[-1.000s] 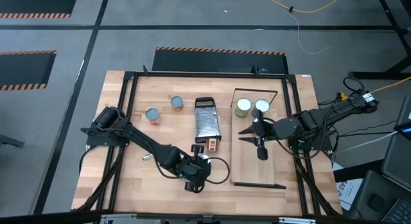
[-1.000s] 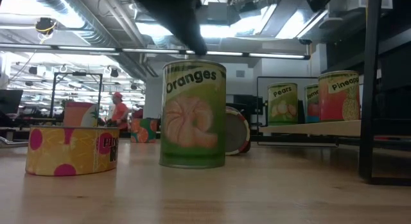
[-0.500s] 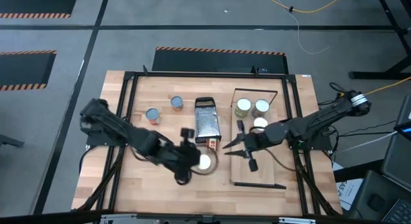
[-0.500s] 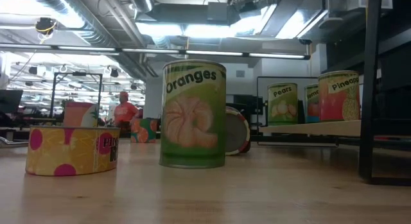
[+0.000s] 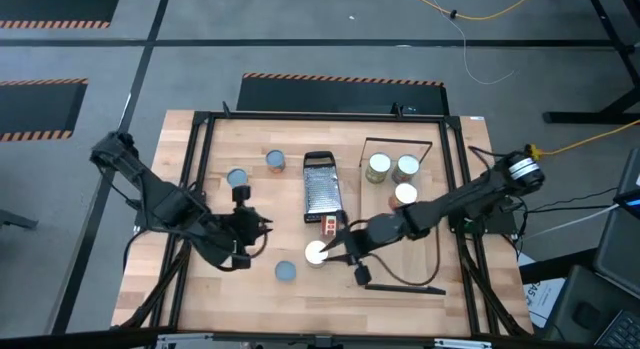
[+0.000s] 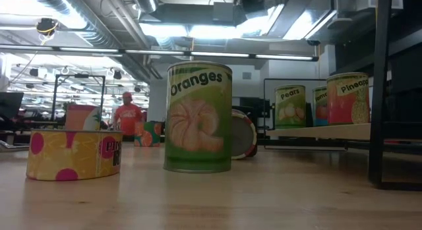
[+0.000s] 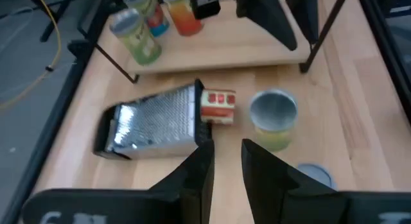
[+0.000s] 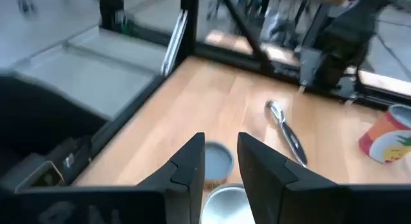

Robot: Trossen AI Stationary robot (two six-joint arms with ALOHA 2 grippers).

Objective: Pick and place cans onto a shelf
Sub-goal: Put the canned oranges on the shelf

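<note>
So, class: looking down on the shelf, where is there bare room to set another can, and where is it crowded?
The shelf is bare along its near half, between the right gripper and the near dark edge. Its far end is crowded: three cans cluster there. On the table, the grater, a small red tin and a silver-topped can fill the strip beside it.

Robotics lab: hazard-taped floor (image 5: pixel 45 25), ducts (image 6: pixel 86 19).

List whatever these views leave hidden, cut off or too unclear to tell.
- High view: can labels unreadable; only tops show, e.g. the cream-topped can.
- Right wrist view: that can is cut by the picture's edge, behind the right gripper.
- Left wrist view: the blue-topped can is half hidden by a finger of the left gripper.
- Low view: neither gripper shows.
</note>
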